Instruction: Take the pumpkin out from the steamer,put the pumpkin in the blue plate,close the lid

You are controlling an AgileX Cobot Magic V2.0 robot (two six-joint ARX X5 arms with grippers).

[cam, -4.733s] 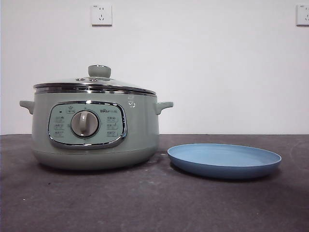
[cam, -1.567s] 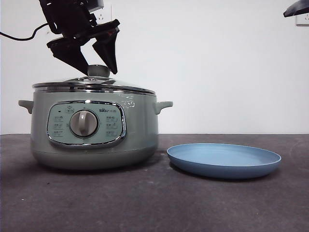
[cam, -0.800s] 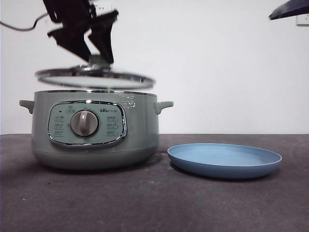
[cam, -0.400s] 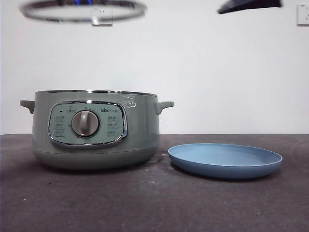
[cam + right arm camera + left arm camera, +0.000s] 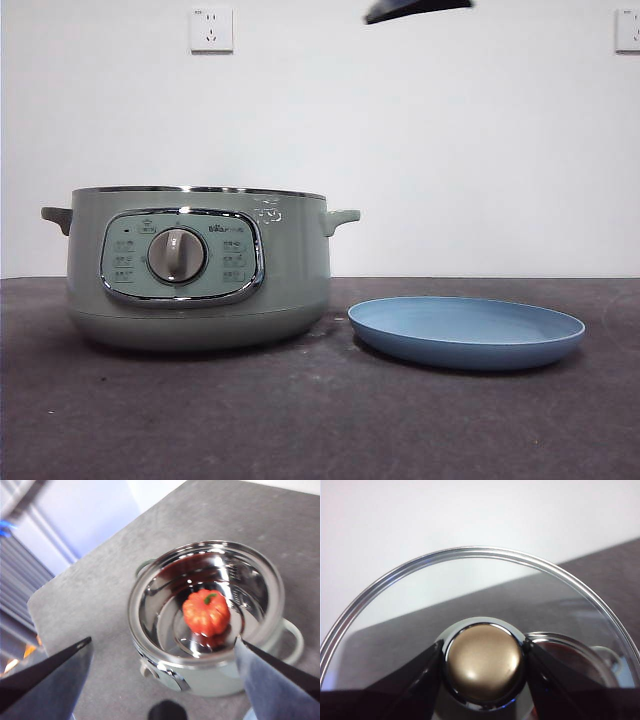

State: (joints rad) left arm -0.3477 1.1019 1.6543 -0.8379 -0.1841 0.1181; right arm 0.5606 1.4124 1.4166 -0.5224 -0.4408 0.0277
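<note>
Overhead, the right hand (image 5: 162, 650), jaws wide, hovers above the open steamer (image 5: 200, 645) holding the pumpkin (image 5: 206, 612). Left hand (image 5: 482, 662) grips the lid (image 5: 470, 580) knob. Blue plate (image 5: 466, 332) at steamer's 3 o'clock.

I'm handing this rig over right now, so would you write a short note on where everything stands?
Left gripper: shut on the lid's knob, holding the lid up in the air, out of the front view.
Right gripper: jaws open, high above the open steamer, holding nothing.
Pumpkin: inside the steamer, sitting on its shiny floor, untouched.
Blue plate: on the table beside the steamer, nothing on it.
Done: lid off.
Left: lower the right gripper into the pot, grasp the pumpkin, set it on the blue plate, then put the lid back on the steamer.
</note>
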